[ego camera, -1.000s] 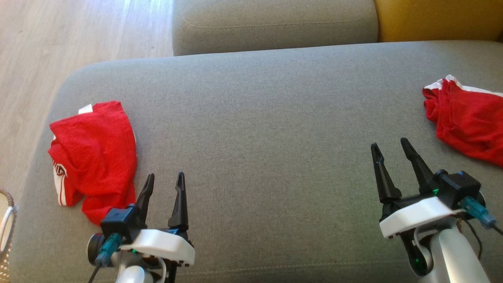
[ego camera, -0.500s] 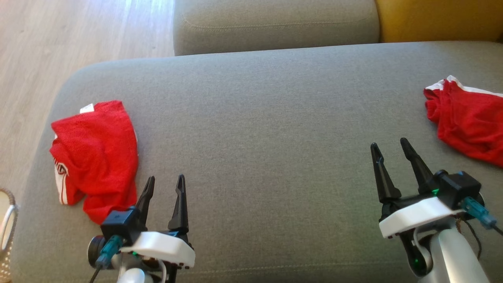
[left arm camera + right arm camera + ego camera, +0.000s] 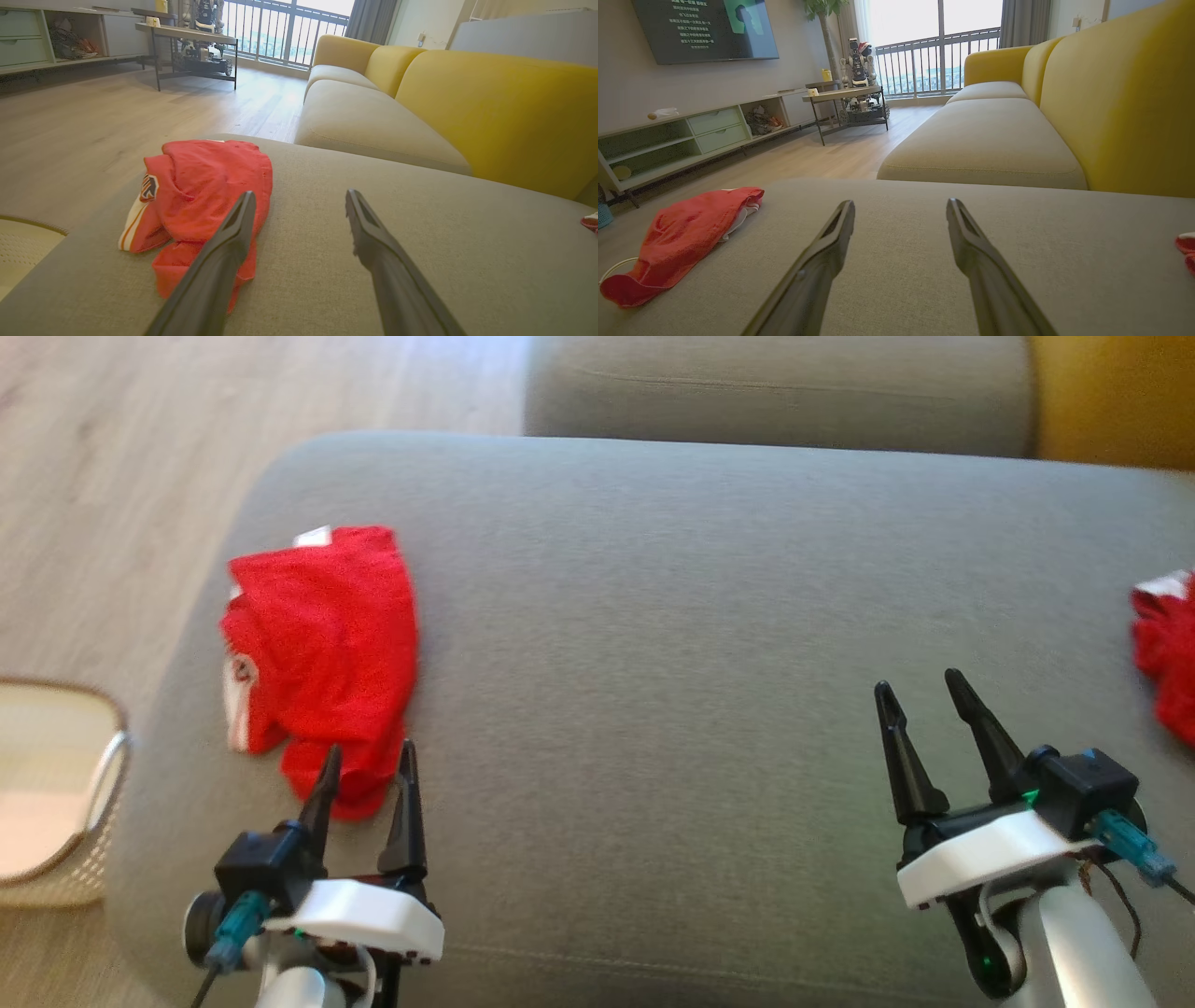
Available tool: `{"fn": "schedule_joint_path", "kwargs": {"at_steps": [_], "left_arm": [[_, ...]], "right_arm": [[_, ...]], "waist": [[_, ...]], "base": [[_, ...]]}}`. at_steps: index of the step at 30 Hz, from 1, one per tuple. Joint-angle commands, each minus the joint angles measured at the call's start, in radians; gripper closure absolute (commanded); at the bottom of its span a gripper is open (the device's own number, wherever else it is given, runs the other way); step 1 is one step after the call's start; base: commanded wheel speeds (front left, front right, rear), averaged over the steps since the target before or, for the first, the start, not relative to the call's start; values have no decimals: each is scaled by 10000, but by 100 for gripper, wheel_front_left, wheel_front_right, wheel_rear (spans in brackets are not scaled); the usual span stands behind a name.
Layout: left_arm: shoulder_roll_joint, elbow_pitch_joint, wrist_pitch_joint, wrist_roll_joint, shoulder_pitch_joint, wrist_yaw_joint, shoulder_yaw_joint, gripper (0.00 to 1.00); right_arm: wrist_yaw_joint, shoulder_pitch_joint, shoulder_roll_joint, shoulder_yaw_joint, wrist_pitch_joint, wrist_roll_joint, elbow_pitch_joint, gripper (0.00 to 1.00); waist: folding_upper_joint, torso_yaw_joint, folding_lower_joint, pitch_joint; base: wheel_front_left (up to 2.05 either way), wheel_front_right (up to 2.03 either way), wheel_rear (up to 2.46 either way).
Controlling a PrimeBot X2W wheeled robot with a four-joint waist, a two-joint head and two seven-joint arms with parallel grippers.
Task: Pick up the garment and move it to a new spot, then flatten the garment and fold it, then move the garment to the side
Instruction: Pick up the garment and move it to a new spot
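A broad grey cushion (image 3: 672, 644) forms the work surface, with pale wood floor (image 3: 112, 429) on its left, a yellow sofa back (image 3: 495, 107) behind it, and a low cabinet (image 3: 691, 135) across the room. 2 pieces of clothing lie on it: the red garment (image 3: 322, 644) crumpled near the left end and a second red garment (image 3: 1162, 653) at the right edge. 1 basket (image 3: 103, 784) stands on the floor beside the cushion. The 2 grippers, left gripper (image 3: 369, 749) just short of the red garment and right gripper (image 3: 917, 681), are both spread wide and empty.

Just ahead of the left claw (image 3: 369, 751), whose fingers (image 3: 403, 803) look matt black plastic, the garment (image 3: 322, 635) is soft matt red cloth on the coarse-woven grey cushion (image 3: 653, 616).
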Motion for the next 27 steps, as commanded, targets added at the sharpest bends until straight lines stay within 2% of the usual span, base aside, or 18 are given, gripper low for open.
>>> {"fn": "schedule_joint_path", "kwargs": {"at_steps": [1, 16, 27], "left_arm": [[18, -399, -51, 85, -412, -31, 454, 0], [18, -418, -51, 233, -180, -128, 618, 0], [18, -416, -51, 311, -43, -179, 777, 0]], "right_arm": [[-4, -218, 20, 270, -93, 55, -411, 0], [-4, -290, 20, 357, -93, 97, -317, 0], [-4, -79, 20, 443, -93, 304, -231, 0]], "waist": [[-1, 589, -1, 26], [-1, 2162, -1, -155], [-1, 2576, -1, -336]], "base": [[0, 0, 0], [0, 0, 0], [0, 0, 0]]}}
